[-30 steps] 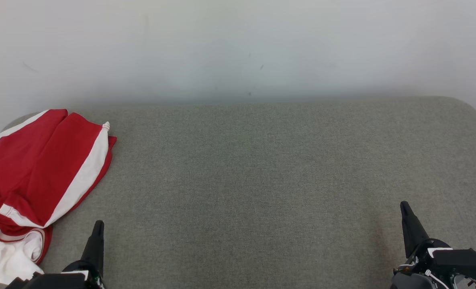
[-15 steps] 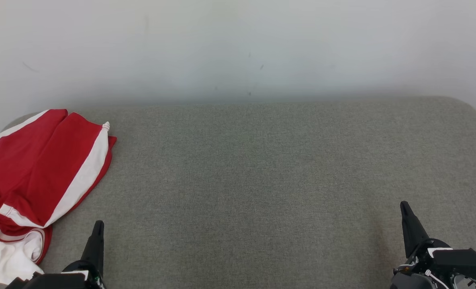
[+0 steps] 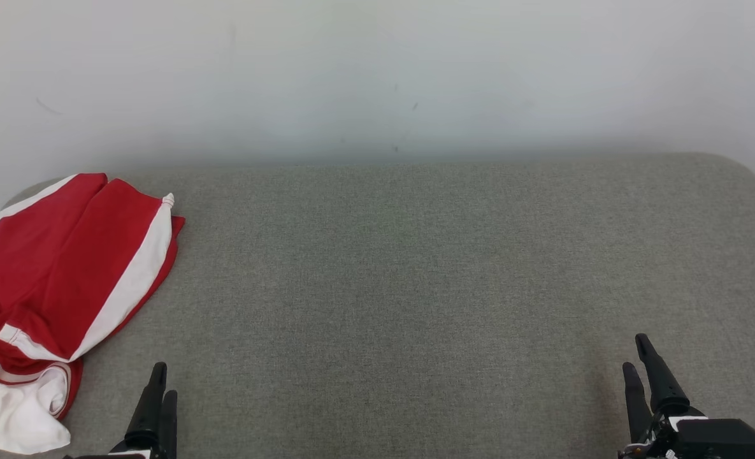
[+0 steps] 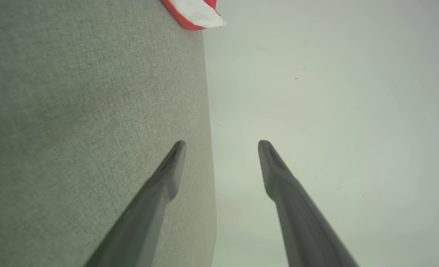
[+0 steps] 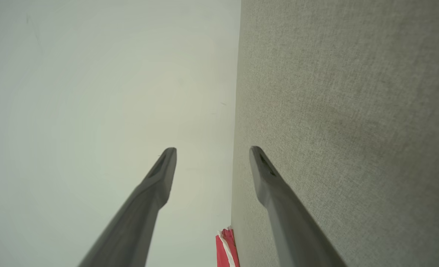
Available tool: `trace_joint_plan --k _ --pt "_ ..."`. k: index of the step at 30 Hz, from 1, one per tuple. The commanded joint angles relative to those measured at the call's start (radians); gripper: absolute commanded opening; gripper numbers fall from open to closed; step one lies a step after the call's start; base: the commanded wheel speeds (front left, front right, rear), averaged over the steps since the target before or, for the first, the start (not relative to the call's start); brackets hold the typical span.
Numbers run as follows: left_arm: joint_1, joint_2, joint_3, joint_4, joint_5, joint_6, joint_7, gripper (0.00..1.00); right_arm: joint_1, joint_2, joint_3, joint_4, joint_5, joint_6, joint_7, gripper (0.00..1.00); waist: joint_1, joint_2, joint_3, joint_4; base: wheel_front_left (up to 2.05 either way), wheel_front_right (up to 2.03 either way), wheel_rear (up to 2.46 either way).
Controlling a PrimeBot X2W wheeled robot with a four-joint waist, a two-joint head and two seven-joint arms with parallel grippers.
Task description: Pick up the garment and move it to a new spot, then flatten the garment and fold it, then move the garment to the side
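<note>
A pale wall point(image 3: 377, 76) is seen behind a counter point(image 3: 415, 287) covered in grey woven fabric, its far corners rounded; the garment point(image 3: 65, 274), red with broad white stripes and a white end nearest the robot, is found at the counter's left edge, partly cut off by the border of the head view; it is rumpled and folded over itself; the left pincer point(image 3: 165, 379) is seen at the lower left, near the garment's white end but apart from it, its two dark fingers pointed toward the wall; in the left wrist view those fingers are shown parted with a clear gap, so the pincer is released and nothing is grasped; a corner of the garment is caught at the top of that view; the right pincer point(image 3: 633, 350) is placed at the lower right, well apart from the garment, over grey fabric; its fingers are likewise shown spread in the right wrist view, released and empty; a red and white scrap of the garment is glimpsed at that view's bottom edge.
</note>
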Motion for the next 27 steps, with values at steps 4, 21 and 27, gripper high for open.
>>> trace_joint_plan --k 4,21,27 --pt "-0.012 0.004 -0.006 -0.035 0.028 0.0 -0.026 1.0 -0.015 -0.004 0.017 -0.032 -0.038 0.0 -0.025 1.0 0.0 -0.0001 0.001 0.0 0.0 0.0 0.0" --pt "-0.003 0.006 -0.006 -0.096 0.344 0.007 -0.103 1.0 -0.004 -0.013 0.052 -0.093 -0.344 0.0 -0.102 1.0 0.0 -0.0001 0.004 -0.002 0.0 0.0 0.0" --pt "0.012 0.007 -0.024 -0.129 0.485 0.025 -0.127 1.0 0.003 -0.013 0.064 -0.115 -0.468 -0.001 -0.126 1.0 0.0 -0.0001 0.004 -0.003 0.0 0.0 0.0"
